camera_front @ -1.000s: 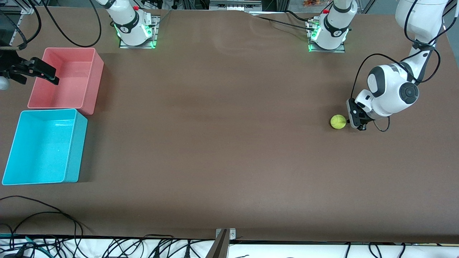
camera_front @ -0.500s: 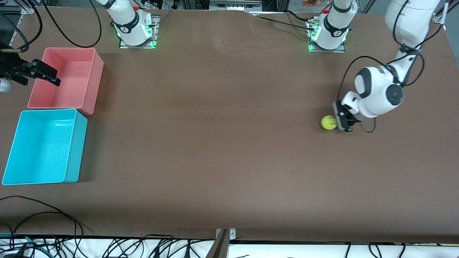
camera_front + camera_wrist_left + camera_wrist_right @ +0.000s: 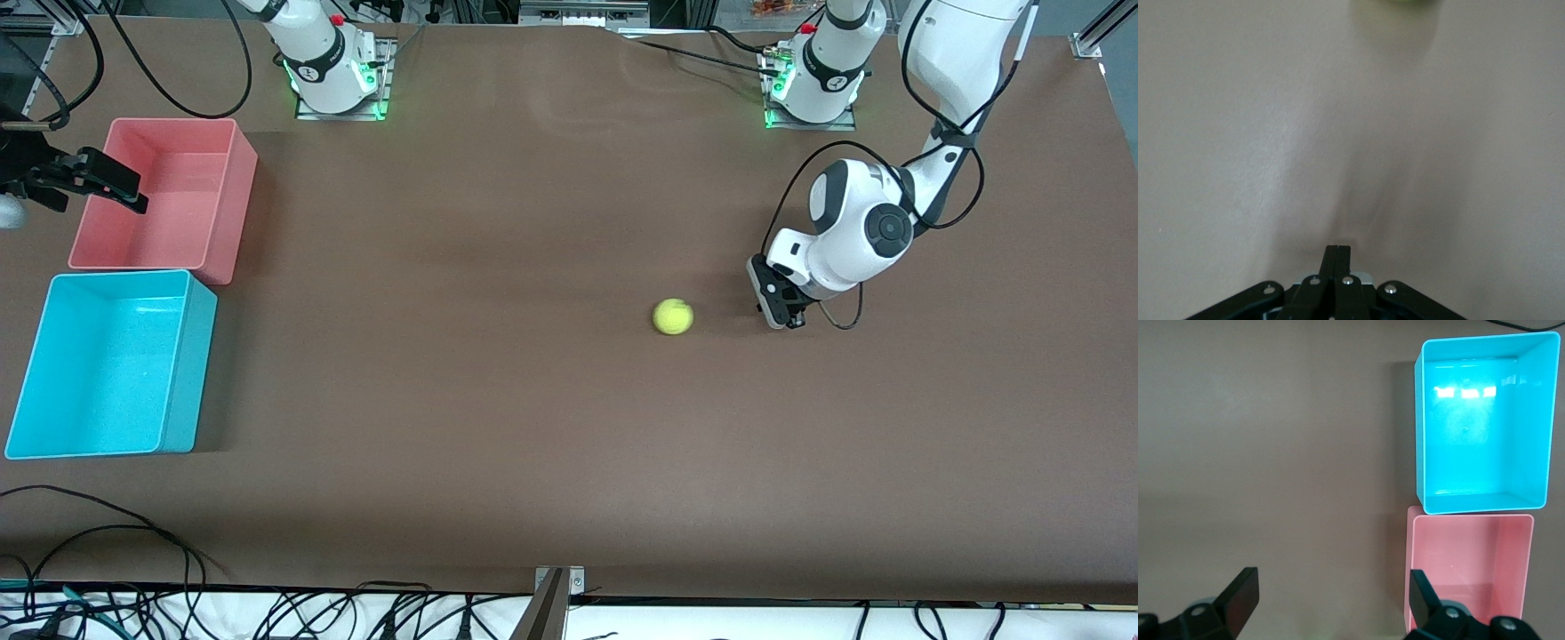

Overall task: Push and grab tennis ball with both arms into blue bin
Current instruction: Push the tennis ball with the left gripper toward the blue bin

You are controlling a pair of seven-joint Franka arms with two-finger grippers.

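The tennis ball [image 3: 673, 316] lies on the brown table near its middle, apart from my left gripper [image 3: 779, 307]. That gripper is shut and low at the table, beside the ball on the side toward the left arm's end. In the left wrist view the shut fingertips [image 3: 1337, 252] point at the ball [image 3: 1395, 2], only a sliver of it showing. The blue bin [image 3: 191, 373] stands at the right arm's end, also seen in the right wrist view [image 3: 1421, 420]. My right gripper [image 3: 132, 190] is open and empty [image 3: 1331, 593], up over the pink bin's outer edge.
A pink bin [image 3: 227, 213] stands against the blue bin, farther from the front camera; it also shows in the right wrist view [image 3: 1471, 573]. Cables lie along the table's near edge [image 3: 107, 533]. The arm bases [image 3: 338, 71] stand at the back.
The left gripper swept toward the right arm's end, pushing the ball. The ball has rolled ahead and is now apart from the gripper. The right gripper barely moved.
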